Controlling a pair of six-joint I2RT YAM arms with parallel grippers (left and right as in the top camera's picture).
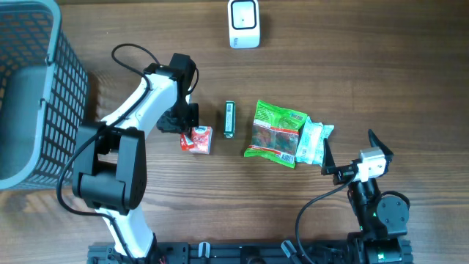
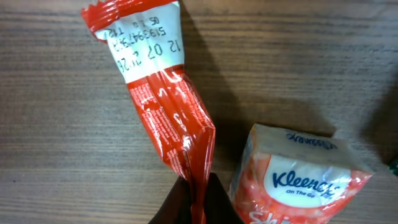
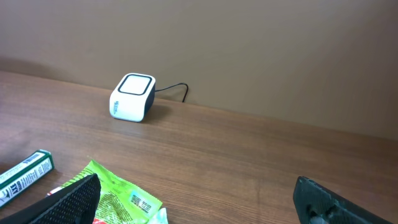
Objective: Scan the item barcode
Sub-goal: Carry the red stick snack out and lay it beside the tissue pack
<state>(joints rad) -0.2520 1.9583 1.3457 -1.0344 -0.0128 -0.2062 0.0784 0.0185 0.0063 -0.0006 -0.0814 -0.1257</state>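
Left gripper (image 2: pixel 194 198) is clamped on the near end of a red wrapper (image 2: pixel 165 106), with both dark fingers (image 2: pixel 177 208) pressed against the foil. The wrapper extends away from the fingers over the table (image 2: pixel 56 155). A white band with a printed date code sits near the wrapper's far end. No barcode can be made out on the side that shows.

A basket (image 1: pixel 33 88) stands well to the left of this gripper. A tissue pack (image 2: pixel 305 177) lies just to the right of the gripper, near the wrapper but apart from it. Further right lie a slim green box (image 1: pixel 229 119), then a green bag (image 1: pixel 277 133), then a pale pack (image 1: pixel 314 141) touching the bag's right edge.

The scanner (image 1: pixel 244 23) sits at the far edge of the table, beyond and to the right of the left gripper and well apart from the wrapper. A cable leaves the scanner's rear.

Right gripper (image 3: pixel 199 208) is at the far right, near the pale pack. Its jaws are spread wide and hold nothing. From this gripper, the bag and box lie to the front left, and the scanner is further off on the same side.
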